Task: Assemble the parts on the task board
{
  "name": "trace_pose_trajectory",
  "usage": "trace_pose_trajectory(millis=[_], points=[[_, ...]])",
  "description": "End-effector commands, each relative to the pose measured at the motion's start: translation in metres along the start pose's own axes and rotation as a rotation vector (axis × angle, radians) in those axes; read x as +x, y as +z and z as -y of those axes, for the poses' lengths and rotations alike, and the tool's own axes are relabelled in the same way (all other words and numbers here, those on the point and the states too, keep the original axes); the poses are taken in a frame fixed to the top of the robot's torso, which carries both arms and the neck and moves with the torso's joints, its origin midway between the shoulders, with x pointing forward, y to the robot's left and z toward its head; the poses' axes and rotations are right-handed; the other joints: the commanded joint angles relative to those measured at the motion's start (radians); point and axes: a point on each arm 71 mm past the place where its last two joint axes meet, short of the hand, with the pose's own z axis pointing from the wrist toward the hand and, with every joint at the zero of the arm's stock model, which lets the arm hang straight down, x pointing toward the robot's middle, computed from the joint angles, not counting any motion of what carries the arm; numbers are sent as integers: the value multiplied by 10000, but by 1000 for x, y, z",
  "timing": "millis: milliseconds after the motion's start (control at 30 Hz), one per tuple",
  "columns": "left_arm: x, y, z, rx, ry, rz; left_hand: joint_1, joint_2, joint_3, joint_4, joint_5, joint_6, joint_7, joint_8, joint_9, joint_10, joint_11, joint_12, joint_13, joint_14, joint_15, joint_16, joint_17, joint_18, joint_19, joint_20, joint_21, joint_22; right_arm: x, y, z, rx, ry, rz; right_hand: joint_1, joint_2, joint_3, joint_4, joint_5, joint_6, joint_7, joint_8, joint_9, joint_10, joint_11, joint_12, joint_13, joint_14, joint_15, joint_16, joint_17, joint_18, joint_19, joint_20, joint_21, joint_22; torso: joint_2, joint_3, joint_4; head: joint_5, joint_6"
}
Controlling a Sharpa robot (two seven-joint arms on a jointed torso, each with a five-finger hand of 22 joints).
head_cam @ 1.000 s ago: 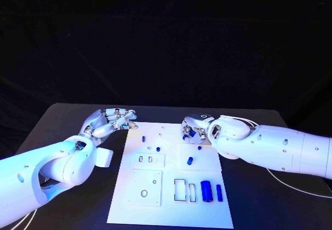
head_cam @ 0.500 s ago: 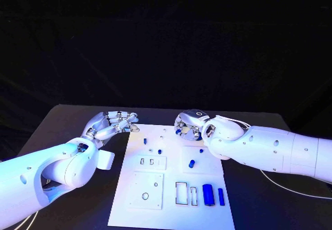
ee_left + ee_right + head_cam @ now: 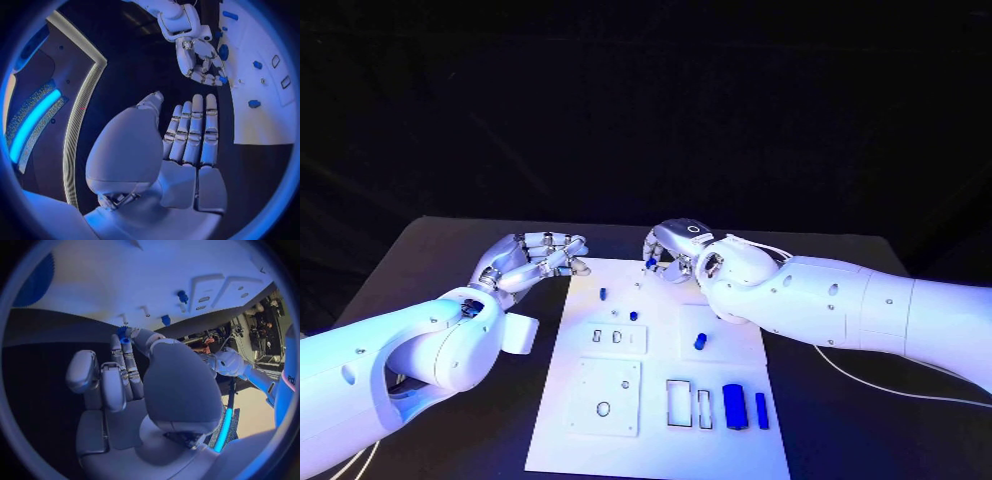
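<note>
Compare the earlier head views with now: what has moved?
The right hand has slid along the task board's far edge toward the left hand, with a small blue part at its fingers. The left hand stayed beside the board.

Right hand (image 3: 678,255) sat over the far edge of the task board (image 3: 574,425), pinching a small blue part (image 3: 651,262), so the far middle was blocked. Left hand (image 3: 531,260) hung just off the board's far-left corner, fingers curled, nothing in them. Narrow gap between the two hands. Blue pegs (image 3: 602,294) stood upright behind the plates. Near-right corner held a blue block (image 3: 733,405) and bar (image 3: 762,410) beside open slots (image 3: 676,401). Bare table (image 3: 430,260) lay left of the board.
</note>
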Motion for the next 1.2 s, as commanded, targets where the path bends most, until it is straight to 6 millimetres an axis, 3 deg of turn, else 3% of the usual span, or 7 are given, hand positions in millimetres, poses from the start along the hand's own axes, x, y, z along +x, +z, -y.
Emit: trace_pose_trajectory(millis=[33,167,433,667,1200], points=[[3,1,2,124,-26,-191,102,3,48,-37,1,-43,-12,50,14,-26,-1,-62,12,-33,-21,48,13,45,-34,-3,42,11,3,3,-2,-118,96,26,-74,62,406,-458,34,47,12,63,13,353,-309,24,323,412,-78,54,2,-169,2,-20,28,-5,8,8,9,20,-4],[3,2,3,143,-28,-209,102,3,48,-37,1,-43,-12,50,14,-26,-1,-62,12,-33,-21,48,13,45,-34,-3,42,11,7,6,-3,-106,116,-90,-86,61,411,-463,35,32,16,58,18,345,-305,17,324,412,-76,57,3,-166,-10,-19,21,-14,9,-2,6,23,-22],[3,3,4,148,-22,-214,115,-6,57,-28,-3,-57,1,48,15,-35,7,-68,12,-51,-16,56,21,42,-42,-4,48,13,15,10,-7,-118,183,-363,-199,35,384,-459,20,-4,27,56,58,328,-292,-4,336,411,-62,71,-1,-162,-47,-6,11,-21,8,11,14,32,-36],[3,4,5,154,-19,-223,112,-11,57,-21,-7,-65,8,46,15,-40,12,-72,12,-58,-13,59,24,41,-45,-3,50,14,18,11,-7,-84,160,-628,-279,12,349,-450,12,-23,25,58,87,325,-291,-13,345,404,-56,67,-27,-158,-72,3,-1,-28,12,2,-14,43,-45],[3,5,6,154,-28,-280,102,-16,54,-8,-12,-76,19,43,15,-48,20,-77,12,-67,-8,65,28,39,-51,-3,52,14,20,15,-4,120,-8,-651,-448,-55,300,-451,20,-206,62,-2,154,131,-236,-147,325,390,-14,82,-52,-135,-172,39,-84,-104,22,2,11,43,-41]])
